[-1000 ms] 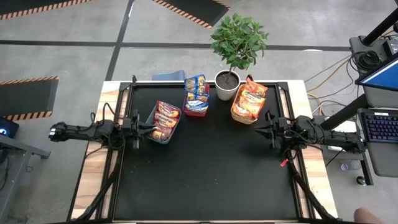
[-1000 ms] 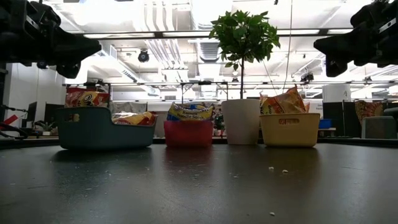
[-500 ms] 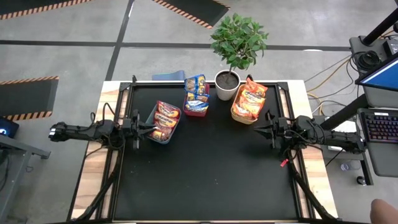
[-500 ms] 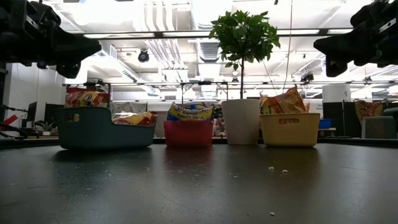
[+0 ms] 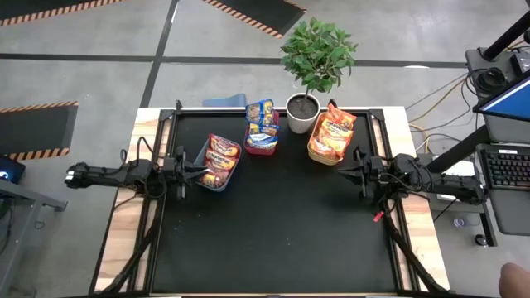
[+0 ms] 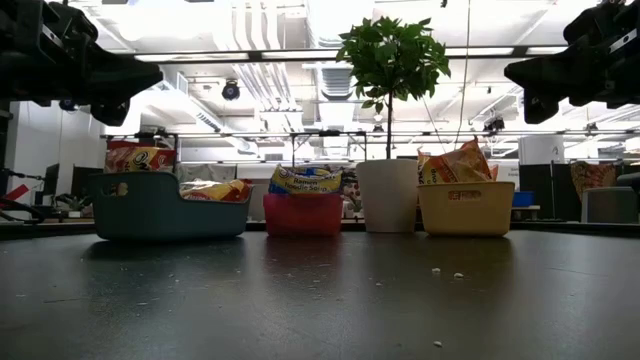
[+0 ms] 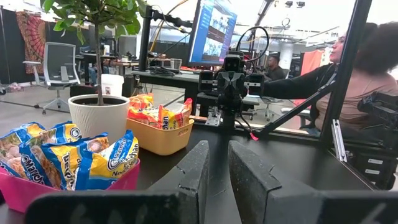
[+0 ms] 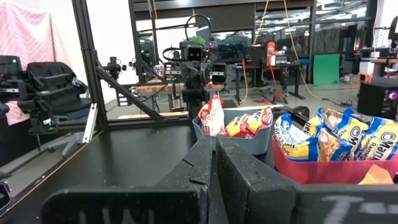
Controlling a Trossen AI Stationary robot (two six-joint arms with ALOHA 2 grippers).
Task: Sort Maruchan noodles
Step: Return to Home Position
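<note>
The Maruchan noodles lie sorted in three bins along the table's far side. Red-maroon packets (image 5: pixel 220 157) fill the teal bin (image 5: pixel 203 156), blue-yellow packets (image 5: pixel 262 124) the red bin (image 5: pixel 260 149), and orange packets (image 5: pixel 333 131) the yellow bin (image 5: pixel 318 154). My left gripper (image 5: pixel 201 170) hovers level at the table's left edge, beside the teal bin. Its fingers (image 7: pixel 219 163) stand nearly together with nothing between them. My right gripper (image 5: pixel 341 171) hovers level at the right edge, near the yellow bin, and is shut and empty (image 8: pixel 214 149).
A potted plant (image 5: pixel 303 112) stands between the red and yellow bins. Small crumbs (image 6: pixel 445 272) dot the black tabletop (image 5: pixel 273 232). A person (image 7: pixel 367 68) sits beyond the table's right side, by a desk with a keyboard (image 5: pixel 505 170).
</note>
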